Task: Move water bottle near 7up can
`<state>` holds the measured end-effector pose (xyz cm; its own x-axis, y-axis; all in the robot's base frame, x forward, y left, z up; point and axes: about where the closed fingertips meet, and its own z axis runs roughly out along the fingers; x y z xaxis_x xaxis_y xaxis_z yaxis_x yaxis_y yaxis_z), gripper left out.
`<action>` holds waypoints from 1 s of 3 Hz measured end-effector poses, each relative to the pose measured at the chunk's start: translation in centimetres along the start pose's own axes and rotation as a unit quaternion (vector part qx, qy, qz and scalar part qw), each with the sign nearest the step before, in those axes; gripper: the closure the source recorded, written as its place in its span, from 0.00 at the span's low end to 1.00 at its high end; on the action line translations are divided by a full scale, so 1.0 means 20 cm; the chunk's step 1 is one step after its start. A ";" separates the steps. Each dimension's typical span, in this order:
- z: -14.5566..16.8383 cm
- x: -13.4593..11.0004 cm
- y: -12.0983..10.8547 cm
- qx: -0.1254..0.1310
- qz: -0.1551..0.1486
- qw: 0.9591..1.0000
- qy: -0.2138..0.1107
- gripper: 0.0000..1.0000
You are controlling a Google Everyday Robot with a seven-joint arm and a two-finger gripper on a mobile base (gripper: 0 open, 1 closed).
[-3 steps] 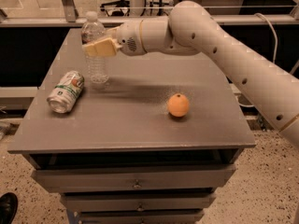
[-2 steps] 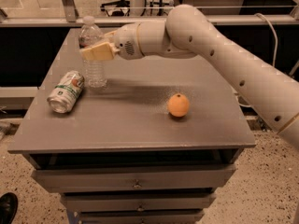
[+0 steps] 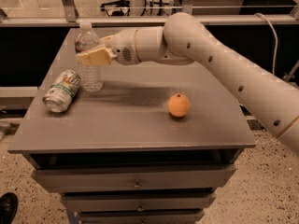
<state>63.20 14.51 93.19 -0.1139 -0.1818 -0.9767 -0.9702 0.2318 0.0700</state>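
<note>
The clear water bottle (image 3: 89,64) with a white cap stands upright on the grey cabinet top (image 3: 135,125), at the left. My gripper (image 3: 95,56) is around its upper body, with tan fingers (image 3: 93,58) across the bottle. The green and white 7up can (image 3: 62,91) lies on its side just left of the bottle, silver end toward the front, a small gap between them. My white arm reaches in from the right.
A round orange fruit (image 3: 178,105) sits right of centre on the top. The cabinet has drawers (image 3: 135,183) below. A railing (image 3: 187,18) runs behind the cabinet. A dark shoe (image 3: 7,208) shows at the bottom left on the floor.
The gripper and the bottle have moved a little to the left, toward the can. The can has shifted slightly left, and the orange has not moved.
</note>
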 end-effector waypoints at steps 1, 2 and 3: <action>0.01 0.01 0.02 -0.002 -0.003 1.000 -0.004 0.31; 0.01 0.01 0.02 -0.002 -0.005 1.000 -0.004 0.07; 0.01 0.02 0.02 -0.002 -0.006 1.000 -0.004 0.00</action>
<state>62.77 14.69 92.86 -0.1005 -0.1760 -0.9793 -0.9723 0.2260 0.0592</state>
